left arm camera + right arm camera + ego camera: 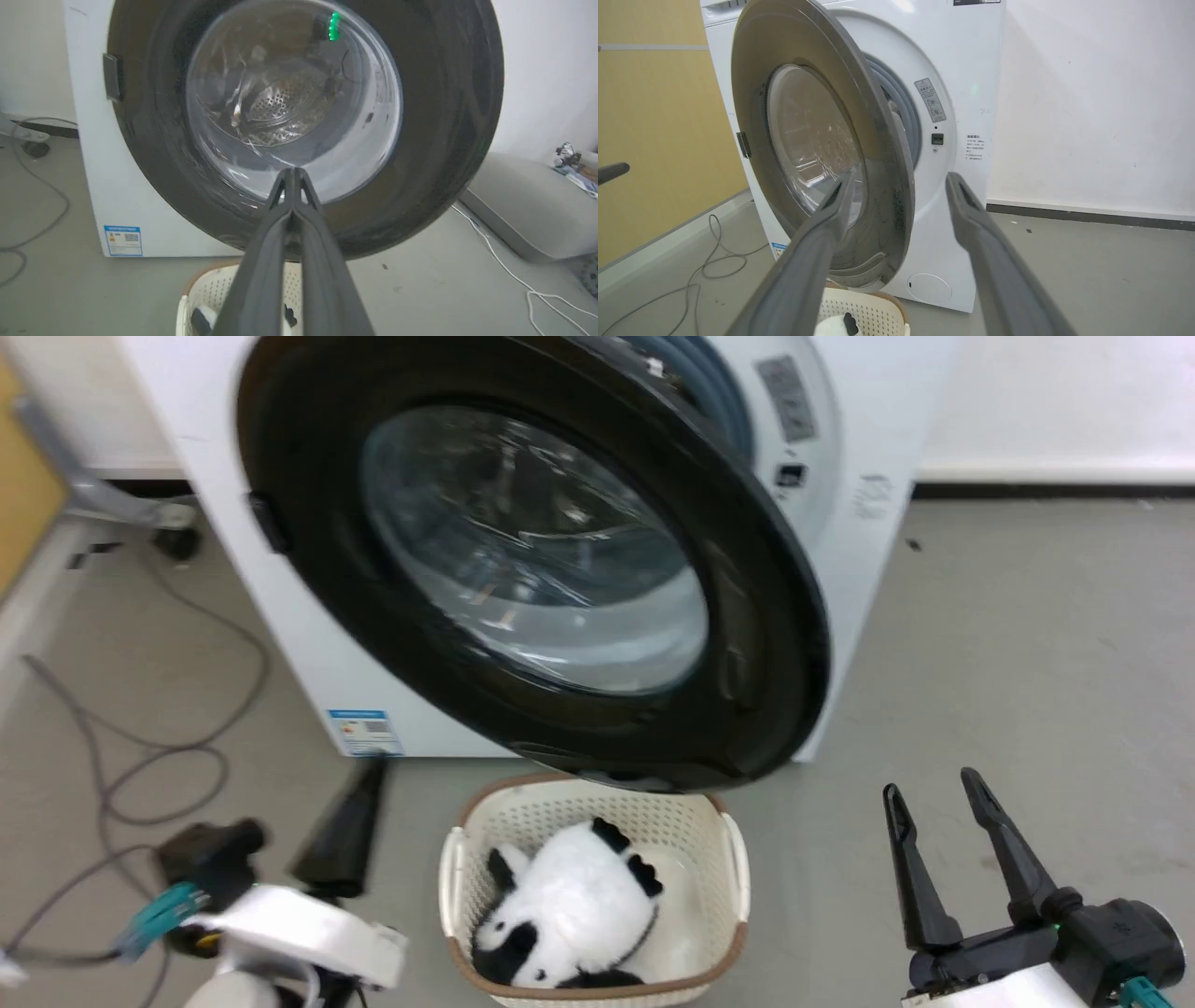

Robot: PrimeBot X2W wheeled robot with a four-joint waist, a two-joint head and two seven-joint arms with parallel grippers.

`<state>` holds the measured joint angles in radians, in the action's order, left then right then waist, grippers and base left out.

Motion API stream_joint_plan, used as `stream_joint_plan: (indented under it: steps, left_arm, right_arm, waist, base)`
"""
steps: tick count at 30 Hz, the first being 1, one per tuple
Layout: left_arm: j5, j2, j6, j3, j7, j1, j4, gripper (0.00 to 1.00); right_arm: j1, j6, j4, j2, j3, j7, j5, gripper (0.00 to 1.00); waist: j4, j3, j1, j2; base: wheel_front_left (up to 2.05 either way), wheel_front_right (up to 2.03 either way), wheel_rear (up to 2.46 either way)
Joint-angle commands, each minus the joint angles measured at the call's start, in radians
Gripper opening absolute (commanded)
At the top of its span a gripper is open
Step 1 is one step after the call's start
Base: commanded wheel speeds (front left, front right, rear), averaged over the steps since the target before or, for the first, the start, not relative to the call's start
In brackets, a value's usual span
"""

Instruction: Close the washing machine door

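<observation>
Black washing machine door [532,560] ajar, free edge rightward

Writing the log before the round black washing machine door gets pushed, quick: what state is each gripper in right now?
Left gripper: closed, holding nothing.
Right gripper: open, holding nothing.

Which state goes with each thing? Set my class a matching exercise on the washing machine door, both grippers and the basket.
Things
1. washing machine door
2. left gripper
3. right gripper
4. basket

States
A. holds a panda toy
B. fingers spread apart
C. standing ajar
D. fingers pressed together

Pairs: 1-C, 2-D, 3-B, 4-A
</observation>
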<state>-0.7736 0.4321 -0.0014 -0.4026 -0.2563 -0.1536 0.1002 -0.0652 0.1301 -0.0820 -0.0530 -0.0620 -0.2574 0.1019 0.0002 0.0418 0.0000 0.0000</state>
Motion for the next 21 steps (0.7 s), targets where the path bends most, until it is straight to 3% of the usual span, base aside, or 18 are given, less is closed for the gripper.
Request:
stream_joint_plan:
  steps: [1, 3, 4, 5, 6, 10, 15, 16, 17, 18, 21]
  left_arm:
    - [0.027, -0.011, 0.009, 0.021, -0.005, 0.023, -0.017, 0.0]
    - [0.12, -0.042, 0.037, 0.101, -0.005, 0.087, -0.059, 0.04]
    - [0.153, -0.067, 0.041, 0.14, -0.005, 0.119, -0.083, 0.3]
    - [0.195, -0.089, 0.043, 0.176, -0.005, 0.147, -0.107, 0.95]
    - [0.236, -0.107, 0.038, 0.202, -0.005, 0.175, -0.124, 1.0]
    - [0.4, -0.172, 0.005, 0.256, -0.005, 0.253, -0.178, 1.0]
    - [0.518, -0.242, -0.046, 0.269, -0.005, 0.293, -0.167, 1.0]
    - [0.527, -0.256, -0.056, 0.275, -0.005, 0.29, -0.163, 1.0]
    - [0.537, -0.269, -0.066, 0.281, -0.005, 0.284, -0.16, 1.0]
    - [0.547, -0.279, -0.074, 0.285, -0.005, 0.278, -0.157, 1.0]
    - [0.569, -0.305, -0.096, 0.297, -0.005, 0.256, -0.148, 1.0]
  right_arm:
    - [-0.012, 0.001, -0.005, 0.003, 0.001, -0.004, 0.0, 1.0]
    - [-0.016, 0.001, -0.004, 0.003, -0.002, -0.004, 0.0, 1.0]
    - [-0.018, 0.001, -0.004, 0.003, -0.003, -0.004, 0.001, 1.0]
    - [-0.019, 0.001, -0.005, 0.003, -0.004, -0.004, 0.001, 1.0]
    - [-0.021, 0.001, -0.006, 0.003, -0.005, -0.004, 0.0, 1.0]
    - [-0.024, 0.001, -0.007, 0.003, -0.012, -0.004, -0.003, 1.0]
    - [-0.025, 0.001, -0.002, -0.001, -0.028, -0.004, -0.002, 1.0]
    - [-0.025, 0.001, 0.001, -0.004, -0.033, -0.004, 0.001, 0.48]
    - [-0.023, 0.001, 0.002, -0.009, -0.037, -0.004, 0.001, 0.16]
    - [-0.019, 0.001, 0.001, -0.015, -0.042, -0.004, -0.001, 0.0]
    - [-0.005, 0.001, -0.006, -0.035, -0.051, -0.004, -0.008, 0.0]
  waist:
    - [0.029, -0.022, 0.0, 0.0]
    - [0.042, -0.031, 0.0, 0.0]
    - [0.048, -0.034, 0.0, 0.0]
    - [0.054, -0.035, 0.0, 0.0]
    - [0.06, -0.037, 0.0, 0.0]
    - [0.08, -0.036, 0.0, 0.0]
    - [0.104, -0.023, 0.0, 0.0]
    - [0.109, -0.017, 0.0, 0.0]
    - [0.116, -0.01, 0.0, 0.0]
    - [0.122, -0.005, 0.0, 0.0]
    - [0.142, 0.019, 0.0, 0.0]
  base:
    - [0.0, 0.0, 0.0]
    - [0.0, 0.0, 0.0]
    - [0.0, 0.0, 0.0]
    - [0.0, 0.0, 0.0]
    - [0.0, 0.0, 0.0]
    - [0.0, 0.0, 0.0]
    - [0.0, 0.0, 0.0]
    - [0.0, 0.0, 0.0]
    - [0.0, 0.0, 0.0]
    - [0.0, 0.0, 0.0]
    - [0.0, 0.0, 0.0]
